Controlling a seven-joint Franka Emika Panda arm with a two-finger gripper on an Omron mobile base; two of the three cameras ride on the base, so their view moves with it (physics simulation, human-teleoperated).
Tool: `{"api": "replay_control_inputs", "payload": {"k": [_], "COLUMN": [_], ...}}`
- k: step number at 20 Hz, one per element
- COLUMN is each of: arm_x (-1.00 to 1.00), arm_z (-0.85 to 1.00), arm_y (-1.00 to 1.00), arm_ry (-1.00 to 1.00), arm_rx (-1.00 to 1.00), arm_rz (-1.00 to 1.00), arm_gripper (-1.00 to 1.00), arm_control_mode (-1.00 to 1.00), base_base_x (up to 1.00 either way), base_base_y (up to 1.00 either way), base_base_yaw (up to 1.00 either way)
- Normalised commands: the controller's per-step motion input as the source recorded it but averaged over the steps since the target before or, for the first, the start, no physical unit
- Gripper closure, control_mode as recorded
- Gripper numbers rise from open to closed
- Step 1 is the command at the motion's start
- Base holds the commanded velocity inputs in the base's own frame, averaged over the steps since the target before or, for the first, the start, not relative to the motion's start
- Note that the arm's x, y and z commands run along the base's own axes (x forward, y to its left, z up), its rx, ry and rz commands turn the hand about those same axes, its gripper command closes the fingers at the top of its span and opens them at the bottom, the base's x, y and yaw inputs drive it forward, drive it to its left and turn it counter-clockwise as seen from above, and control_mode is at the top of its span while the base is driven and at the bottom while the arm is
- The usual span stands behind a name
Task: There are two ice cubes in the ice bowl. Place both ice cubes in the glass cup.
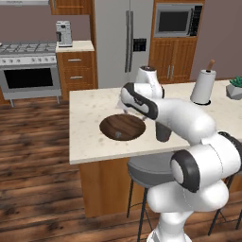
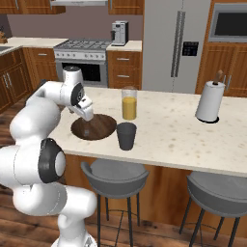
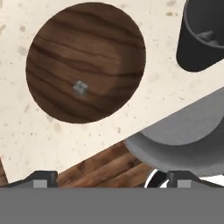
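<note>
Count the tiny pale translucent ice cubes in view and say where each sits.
2. One ice cube lies in the wide dark wooden bowl; another ice cube is inside the dark grey smoky tumbler.

Evenly and softly lit throughout, flat rendered look, no harsh glare. Only faint shading under the bowl [image 3: 85, 61] and cup [image 2: 126, 136] on the table [image 1: 94, 142]. Slightly soft and low in detail; no edge distortion.

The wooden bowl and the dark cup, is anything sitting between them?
No. In the hand view, only bare speckled counter lies between the ice bowl and the glass cup. The orange drink stands behind the cup, off that stretch.
</note>
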Motion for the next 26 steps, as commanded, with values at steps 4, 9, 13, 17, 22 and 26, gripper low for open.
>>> {"api": "replay_control_inputs", "payload": {"k": [4,9,13,17,22,26], "arm_x": [0.29,0.47,0.47,0.25,0.23,0.27], "arm_z": [-0.06,-0.11,-0.27,-0.57,-0.60,-0.50], "arm_y": [0.39,0.14,0.00,0.00,0.00,0.04], "arm_ry": [0.02,0.02,0.03,0.05,0.04,0.01], "arm_rx": [0.00,-0.01,-0.02,-0.02,-0.02,0.00], "arm_rz": [0.00,0.00,0.00,0.00,0.00,0.00], "arm_gripper": [-1.00,-1.00,-1.00,-1.00,-1.00,-1.00], "arm_control_mode": [-1.00,-1.00,-1.00,-1.00,-1.00,-1.00], "base_base_x": [0.00,0.00,0.00,0.00,0.00,0.00], "base_base_y": [0.00,0.00,0.00,0.00,0.00,0.00], "base_base_yaw": [0.00,0.00,0.00,0.00,0.00,0.00]}}
